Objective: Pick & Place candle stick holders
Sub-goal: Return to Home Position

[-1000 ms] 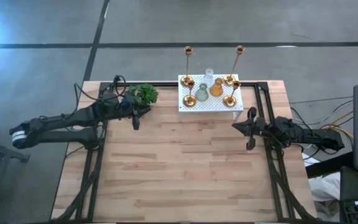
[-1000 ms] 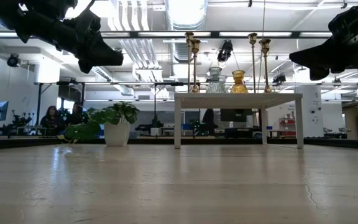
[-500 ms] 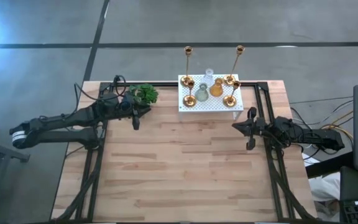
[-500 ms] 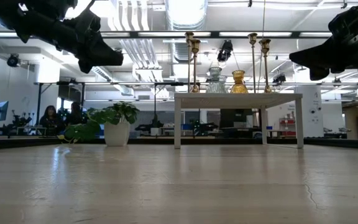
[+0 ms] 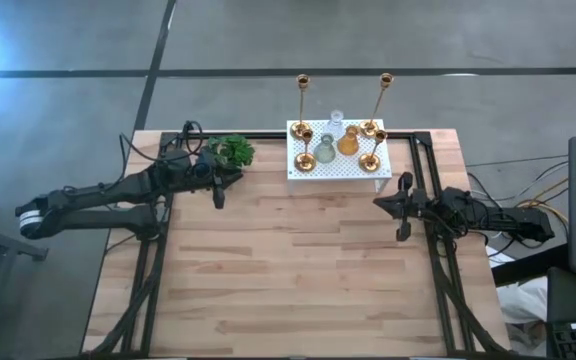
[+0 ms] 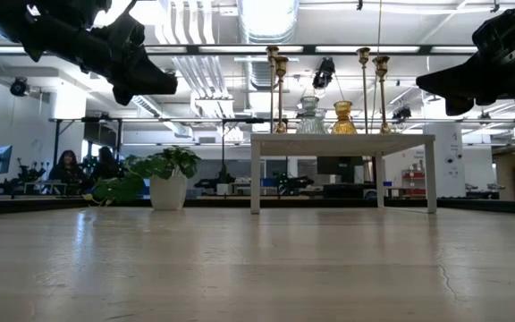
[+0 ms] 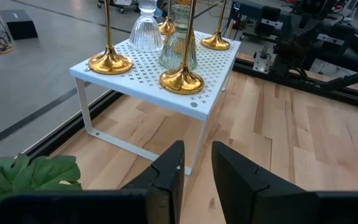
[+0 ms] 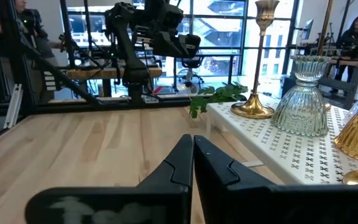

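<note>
Four gold candlesticks stand by their round bases on a white perforated stand (image 5: pixel 340 168) at the table's far edge: two near ones (image 5: pixel 305 160) (image 5: pixel 370 160) and two far ones (image 5: pixel 302 105) (image 5: pixel 378 105). Between them stand a pale green (image 5: pixel 326 153), an amber (image 5: pixel 348 142) and a clear (image 5: pixel 335 122) glass holder. My left gripper (image 7: pixel 197 155) hovers left of the stand beside the plant, pointing at it, fingers a little apart and empty. My right gripper (image 8: pixel 193 146) hovers right of the stand's near corner, shut and empty.
A green leafy plant in a white pot (image 5: pixel 231 150) stands left of the stand, close to my left gripper (image 5: pixel 236 178). A black frame (image 5: pixel 423 150) runs along the table's far and side edges. The wooden table top (image 5: pixel 288 270) stretches toward the near edge. People sit in the room behind (image 6: pixel 70 168).
</note>
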